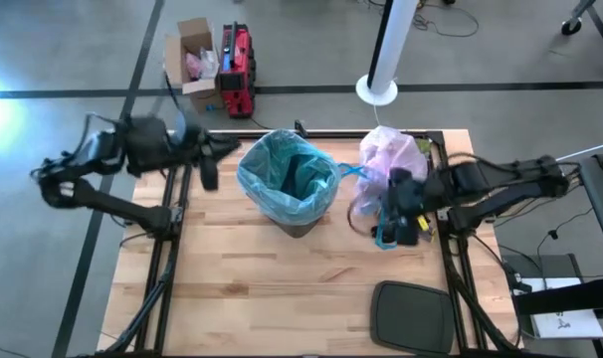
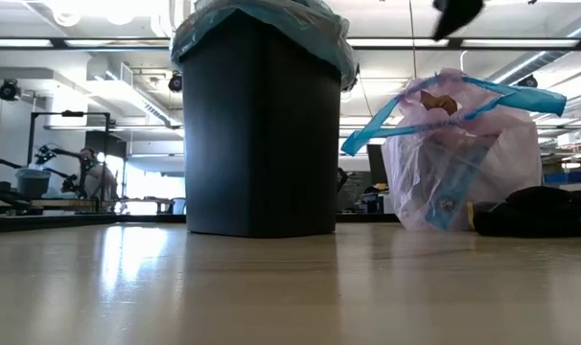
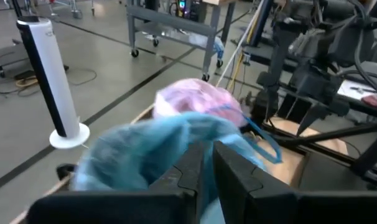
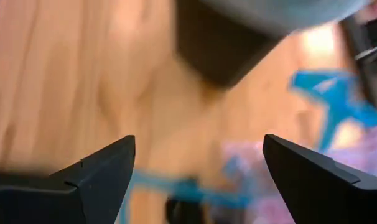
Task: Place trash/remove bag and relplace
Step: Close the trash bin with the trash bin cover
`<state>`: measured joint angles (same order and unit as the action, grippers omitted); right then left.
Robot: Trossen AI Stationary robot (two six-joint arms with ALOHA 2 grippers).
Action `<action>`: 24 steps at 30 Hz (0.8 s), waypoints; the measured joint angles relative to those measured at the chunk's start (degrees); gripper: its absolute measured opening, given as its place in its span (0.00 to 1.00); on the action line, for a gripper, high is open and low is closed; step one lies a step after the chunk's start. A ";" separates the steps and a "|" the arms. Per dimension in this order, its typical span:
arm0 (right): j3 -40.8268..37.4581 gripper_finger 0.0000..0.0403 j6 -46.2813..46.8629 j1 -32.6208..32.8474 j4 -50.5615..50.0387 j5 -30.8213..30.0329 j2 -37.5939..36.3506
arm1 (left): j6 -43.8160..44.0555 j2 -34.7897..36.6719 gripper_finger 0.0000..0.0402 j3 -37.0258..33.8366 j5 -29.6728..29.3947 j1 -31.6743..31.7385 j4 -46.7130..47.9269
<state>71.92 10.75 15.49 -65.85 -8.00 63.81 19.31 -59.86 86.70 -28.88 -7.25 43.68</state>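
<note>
High view: black bin (image 1: 301,221) at centre of the worktop (image 1: 282,298), lined with a light-blue bag (image 1: 264,175). Lavender-pink bag (image 1: 389,157), full and tied off with blue drawstring loops (image 1: 353,172), resting at about 3 o'clock from the bin, near the worktop's far right corner. Right gripper (image 1: 398,221) hovering just at 6 o'clock of that bag; left gripper (image 1: 208,167) hanging at 9 o'clock of the bin, beside the rim. Dark lid-like panel (image 1: 409,316) lying at the near right edge.

Low view: bin standing upright, pink bag just beside it but apart, brown trash (image 2: 440,102) showing at its neck.

Left wrist view: left fingers (image 3: 191,177) closed to a narrow slit, holding nothing, aimed at the blue liner.

Right wrist view: right fingers (image 4: 104,168) spread wide, empty, over drawstring and wood.

Likely step: drawing both arms back, the fresh liner already seated. Best done by keeping clear of the folded cuff, keeping the bin from tipping.

Count: one bin, two bags, two grippers, one panel.
</note>
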 joint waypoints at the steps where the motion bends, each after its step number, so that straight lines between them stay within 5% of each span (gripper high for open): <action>1: 0.00 0.82 1.73 2.26 -1.79 0.02 0.00 | 1.54 -0.92 0.05 -0.02 -3.57 -3.80 0.10; 6: -0.44 0.81 10.97 14.27 -4.60 0.41 0.05 | 10.89 -5.89 0.05 -0.02 -19.00 -19.31 0.02; 10: -1.68 0.81 18.57 23.64 -3.62 0.44 2.60 | 17.23 -10.69 0.05 -0.02 -25.67 -27.54 0.49; 15: -4.74 0.81 26.25 31.55 2.64 0.34 9.69 | 22.88 -16.04 0.05 -0.02 -25.90 -31.87 1.44; 24: -8.13 0.81 36.02 36.18 17.18 3.09 25.94 | 27.42 -23.69 0.05 -0.07 -19.17 -37.82 1.97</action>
<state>63.79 46.77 51.68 -48.68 -4.91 89.75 46.73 -83.55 86.63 -48.05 -45.06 45.65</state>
